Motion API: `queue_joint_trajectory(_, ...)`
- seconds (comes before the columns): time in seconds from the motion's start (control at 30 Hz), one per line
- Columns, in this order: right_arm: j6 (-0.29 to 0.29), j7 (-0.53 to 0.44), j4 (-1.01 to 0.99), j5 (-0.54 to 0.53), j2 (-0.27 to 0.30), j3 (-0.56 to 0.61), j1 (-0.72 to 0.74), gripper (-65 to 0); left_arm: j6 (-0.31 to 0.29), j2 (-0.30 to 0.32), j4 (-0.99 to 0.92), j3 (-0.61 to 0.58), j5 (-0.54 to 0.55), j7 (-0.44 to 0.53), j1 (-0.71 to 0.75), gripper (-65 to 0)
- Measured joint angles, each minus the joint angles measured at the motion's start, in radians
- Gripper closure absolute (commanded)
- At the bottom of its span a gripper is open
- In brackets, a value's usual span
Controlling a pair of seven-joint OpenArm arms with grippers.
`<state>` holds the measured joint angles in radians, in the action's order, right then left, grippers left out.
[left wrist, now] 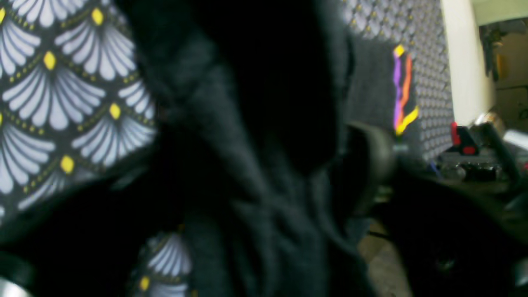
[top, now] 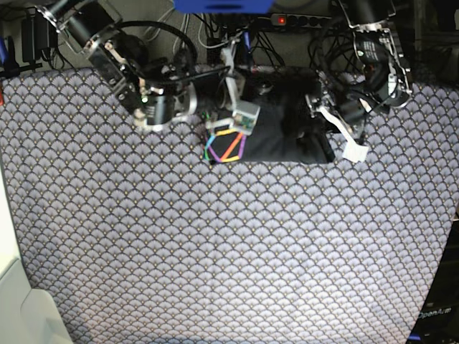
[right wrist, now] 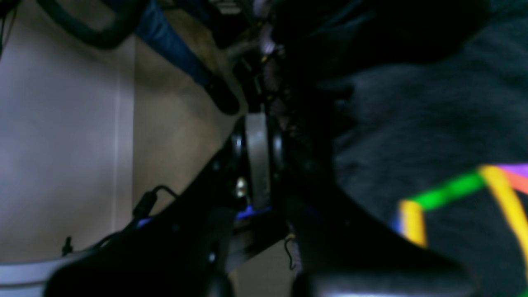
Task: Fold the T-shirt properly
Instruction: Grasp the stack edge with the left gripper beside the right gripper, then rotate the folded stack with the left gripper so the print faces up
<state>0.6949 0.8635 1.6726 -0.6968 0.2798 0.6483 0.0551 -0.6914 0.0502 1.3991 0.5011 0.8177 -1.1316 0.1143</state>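
The dark T-shirt [top: 276,136] lies in a small folded bundle at the back of the table, its rainbow line print [top: 224,147] showing at the left end. My right gripper [top: 240,122] sits shut at the shirt's back-left edge. In the right wrist view the T-shirt [right wrist: 433,123] and its print [right wrist: 453,189] run right up to the dark fingers. My left gripper [top: 319,140] is at the bundle's right end. In the left wrist view bunched T-shirt fabric [left wrist: 255,165] fills the space beside one finger [left wrist: 371,165] and hides how the jaws stand.
The purple-white scallop-patterned cloth [top: 215,236] covers the whole table. Cables and a power strip [top: 287,18] run along the back edge. A white piece [top: 355,153] is part of the left arm's gripper. Pale furniture [top: 14,301] stands at the front left.
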Motion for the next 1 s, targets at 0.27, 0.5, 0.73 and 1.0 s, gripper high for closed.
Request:
queue_joint_trajectory(0.27, 0.000, 0.085, 0.006, 0.005, 0.000, -0.172, 0.000, -0.3, 0.008, 0.013, -0.003, -0.051, -0.006, -0.003, -0.018, -23.1)
queue_joint_trajectory(0.5, 0.000, 0.140, 0.090, -0.006, -0.002, -0.284, 0.000, -0.3, 0.006, 0.011, -0.003, -0.077, -0.075, -0.006, -0.047, -18.8)
queue_joint_trajectory(0.73, 0.000, 0.174, 0.109, -0.001, 0.013, -0.395, -0.018, -0.3, 0.002, 0.005, -0.003, -0.080, -0.248, -0.010, -0.116, -1.9)
queue_joint_trajectory(1.0, 0.000, 0.161, 0.168, -0.012, 0.063, -0.470, -0.063, -0.3, 0.006, 0.018, -0.003, -0.300, -0.466, -0.008, -0.237, -0.5)
